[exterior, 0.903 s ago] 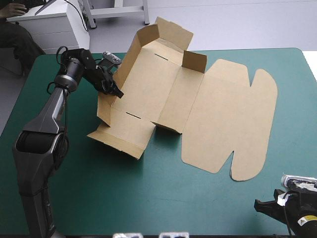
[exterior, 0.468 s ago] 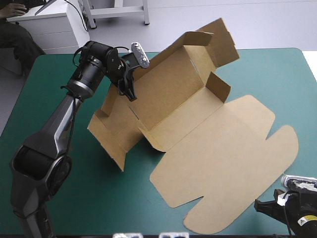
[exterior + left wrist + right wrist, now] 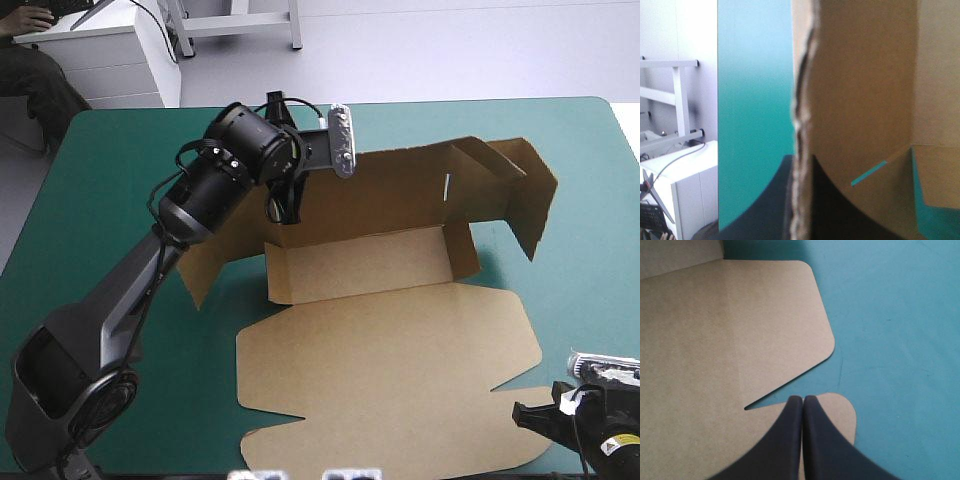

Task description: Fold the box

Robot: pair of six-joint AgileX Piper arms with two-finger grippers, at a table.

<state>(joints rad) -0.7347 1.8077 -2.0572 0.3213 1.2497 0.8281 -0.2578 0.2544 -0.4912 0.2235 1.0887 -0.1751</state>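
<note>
One swing: left gripper, clamped on the box wall, has turned it lid-forward; right gripper sits pinched together; tucking remains.

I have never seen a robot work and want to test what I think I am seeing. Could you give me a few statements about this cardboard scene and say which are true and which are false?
1. The left gripper is clamped on a raised wall of the box. True.
2. The right gripper sits by the near right corner of the lid. True.
3. The right gripper is wide open. False: its fingers are shut, meeting in one point.
4. The lid stands upright. False: it lies flat on the teal-green cover, toward the table's near edge.
</note>
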